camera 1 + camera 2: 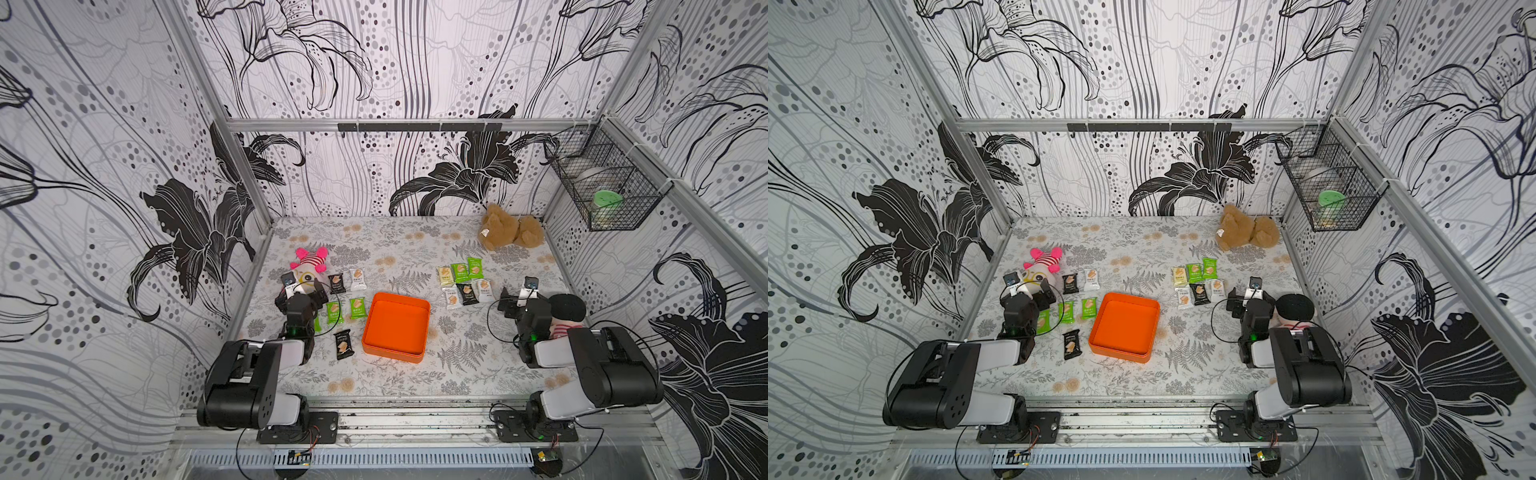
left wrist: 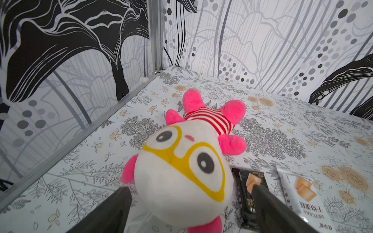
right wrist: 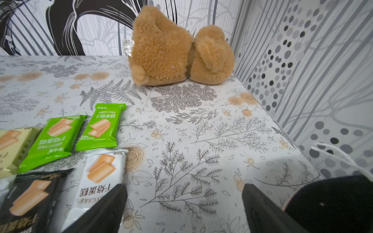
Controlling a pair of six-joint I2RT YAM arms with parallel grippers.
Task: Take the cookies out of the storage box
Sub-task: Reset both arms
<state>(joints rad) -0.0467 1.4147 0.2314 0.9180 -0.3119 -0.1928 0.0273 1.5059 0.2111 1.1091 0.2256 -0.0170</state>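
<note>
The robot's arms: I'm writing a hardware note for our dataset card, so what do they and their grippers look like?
The left arm and right arm match: boxy glossy black joint housings joined by white links, on black base plates. Thin black cables loop beside each wrist, where a small green light glows. The gripper fingers are plain dark wedges.

Left gripper [image 1: 316,292] [image 2: 189,188]: jaws stand wide apart, pitched forward and down. Behind the claw the left arm [image 1: 253,374] is folded sharply at the elbow. Right gripper [image 1: 504,301] [image 3: 184,187]: jaws likewise spread wide with nothing between them. Behind this claw the right arm [image 1: 602,370] is folded in the same manner, and in both top views the two claws sit well apart.
</note>
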